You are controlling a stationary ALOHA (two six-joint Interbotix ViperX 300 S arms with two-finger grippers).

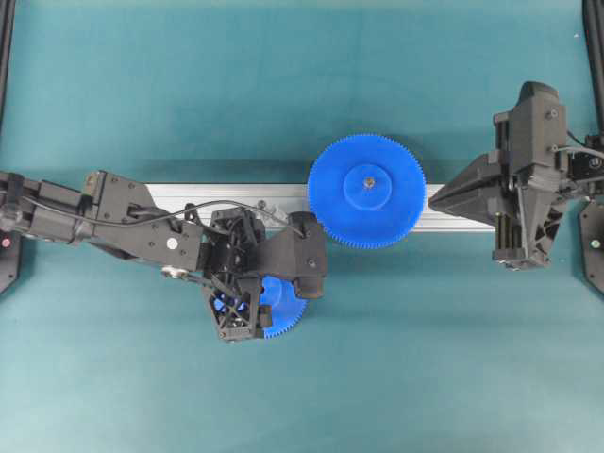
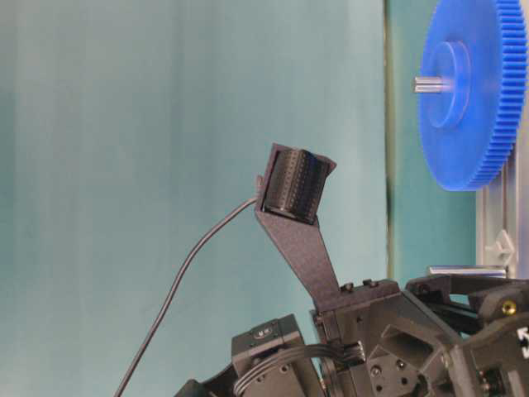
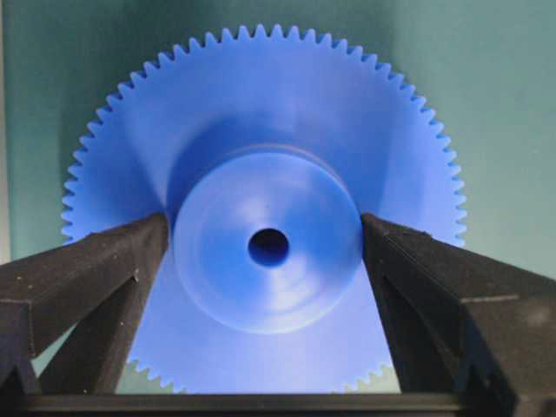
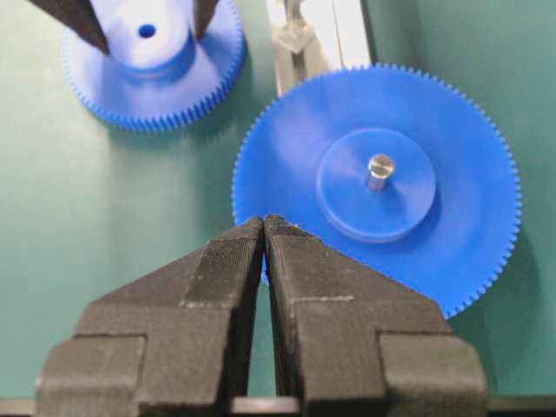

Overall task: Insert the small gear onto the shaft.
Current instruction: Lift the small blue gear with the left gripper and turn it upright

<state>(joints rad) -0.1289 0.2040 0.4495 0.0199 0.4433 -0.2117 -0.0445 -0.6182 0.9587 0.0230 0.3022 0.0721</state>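
The small gear [image 3: 261, 113] lies flat on the teal mat, its raised hub [image 3: 268, 261] and centre hole facing up. My left gripper [image 3: 265, 233] is open and lowered over it, one finger [image 3: 113, 261] on each side of the hub and very close to it. From overhead, the gear [image 1: 286, 307] peeks out from under the left gripper [image 1: 250, 304]. The shaft [image 1: 268, 209] stands on the aluminium bar just behind the left wrist and is partly hidden. My right gripper [image 4: 263, 222] is shut and empty, hovering at the wide gear's rim.
The wider blue gear [image 1: 366, 191] sits on its own metal pin [image 4: 379, 170] on the grooved aluminium bar [image 1: 179, 196], which runs left to right across the mat. The right arm [image 1: 528, 175] rests at the bar's right end.
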